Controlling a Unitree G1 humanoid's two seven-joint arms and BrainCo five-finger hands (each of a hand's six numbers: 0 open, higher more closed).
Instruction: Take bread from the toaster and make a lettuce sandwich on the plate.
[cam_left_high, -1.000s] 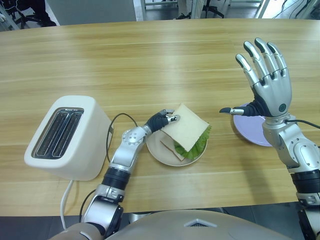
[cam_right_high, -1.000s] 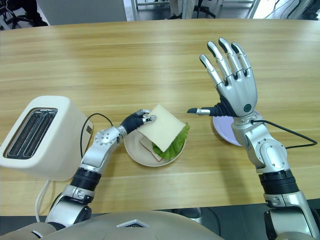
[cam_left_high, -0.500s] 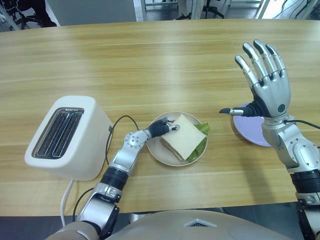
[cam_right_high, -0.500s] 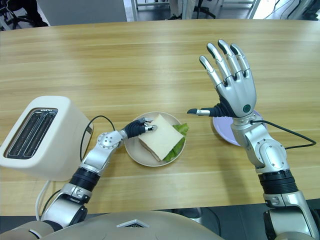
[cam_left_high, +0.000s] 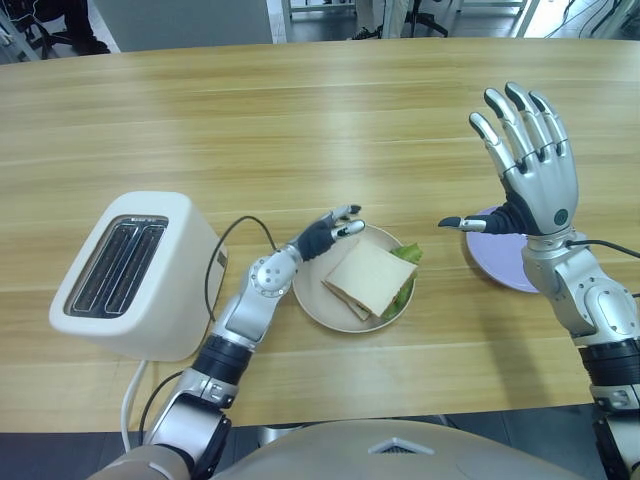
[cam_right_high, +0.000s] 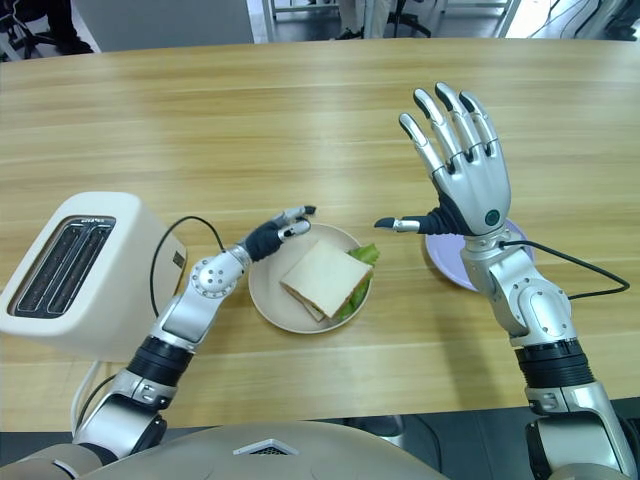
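Sandwich sits within plate rim; left hand just beside, right hand apart, fingers all released.

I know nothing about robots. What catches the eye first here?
The right hand, raised with fingers spread wide above a purple plate on the right. Then the sandwich, lettuce peeking out, on the tan plate in the middle, with the open left hand beside its rim and a white toaster far left.

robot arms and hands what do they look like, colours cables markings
Both arms are silver segments with black rings at the joints. The right hand is silver with black bands across its fingers, a small green dot by the wrist and a thin black cable. The left hand is dark with silver-tipped fingers.
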